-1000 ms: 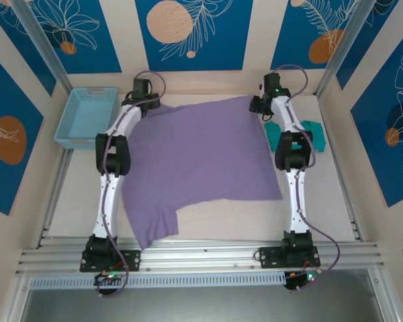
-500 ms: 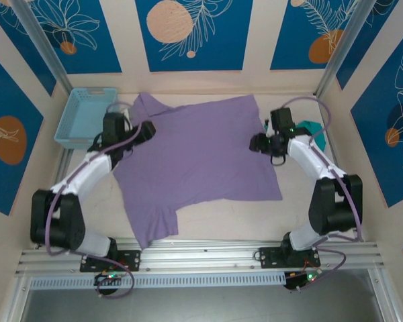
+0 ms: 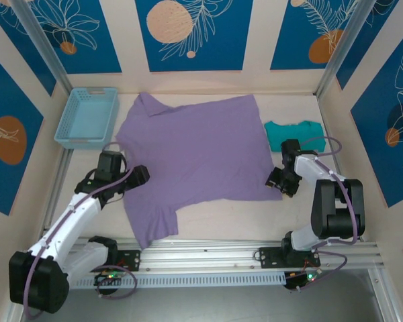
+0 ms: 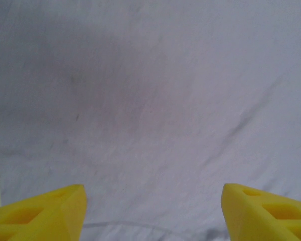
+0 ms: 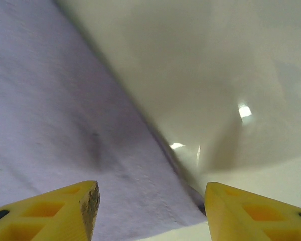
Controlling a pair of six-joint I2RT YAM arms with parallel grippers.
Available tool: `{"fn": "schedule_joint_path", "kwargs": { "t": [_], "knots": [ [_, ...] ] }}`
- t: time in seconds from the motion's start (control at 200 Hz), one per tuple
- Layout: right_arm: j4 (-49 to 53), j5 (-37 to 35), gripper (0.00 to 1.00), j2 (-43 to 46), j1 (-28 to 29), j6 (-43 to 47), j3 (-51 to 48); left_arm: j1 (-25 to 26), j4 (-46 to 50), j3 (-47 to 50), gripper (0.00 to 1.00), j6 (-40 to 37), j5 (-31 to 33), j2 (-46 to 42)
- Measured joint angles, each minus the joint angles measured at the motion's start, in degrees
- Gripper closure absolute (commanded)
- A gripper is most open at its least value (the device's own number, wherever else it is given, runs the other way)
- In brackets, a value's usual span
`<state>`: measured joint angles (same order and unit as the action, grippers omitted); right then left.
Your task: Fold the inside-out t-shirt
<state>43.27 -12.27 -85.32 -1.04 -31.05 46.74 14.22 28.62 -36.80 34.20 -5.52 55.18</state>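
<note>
One lavender t-shirt (image 3: pixel 195 154) lies spread flat across the middle of the bench (image 3: pixel 215 215), with a sleeve trailing toward the lower left. One smaller teal garment (image 3: pixel 294 133) sits just right of it, and one light blue basket (image 3: pixel 87 117) stands at upper left. Two arms reach in low with bent elbows. The left fingers (image 4: pixel 40 216) stand apart over the shirt's left side. The right fingers (image 5: pixel 45 211) stand apart astride its lower right corner. Neither clamps anything; possibly they brush the cloth, but I cannot tell.
</note>
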Motion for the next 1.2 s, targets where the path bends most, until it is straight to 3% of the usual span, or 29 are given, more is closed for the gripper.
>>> {"fn": "schedule_joint_path", "kwargs": {
  "t": [0.17, 0.33, 0.475, 0.755, 1.2],
  "knots": [
    [1.33, 0.33, 0.50, -1.20, -0.22, -1.11, -0.92, 2.16, 6.91, 1.44, 0.32, 1.31, 1.53, -1.95],
    [1.05, 1.38, 0.78, -2.23, -0.04, -1.66, -0.85, 5.18, 12.44, 1.49, 0.34, 3.04, 3.19, -3.69],
    [-0.28, 2.67, 0.89, -1.99, 0.76, -1.31, -0.90, 10.14, 17.92, 1.51, 0.36, 6.49, 5.38, -5.64],
    [-3.04, 4.98, 0.93, 3.15, 1.57, -1.29, -3.34, 21.75, 27.02, 1.68, 0.47, 16.94, 8.37, -2.82],
    [-6.03, 10.69, 0.95, 8.09, -1.36, 0.22, -5.60, 25.79, 24.20, 9.27, 0.60, 23.80, 5.53, 5.97]
  ]
}}
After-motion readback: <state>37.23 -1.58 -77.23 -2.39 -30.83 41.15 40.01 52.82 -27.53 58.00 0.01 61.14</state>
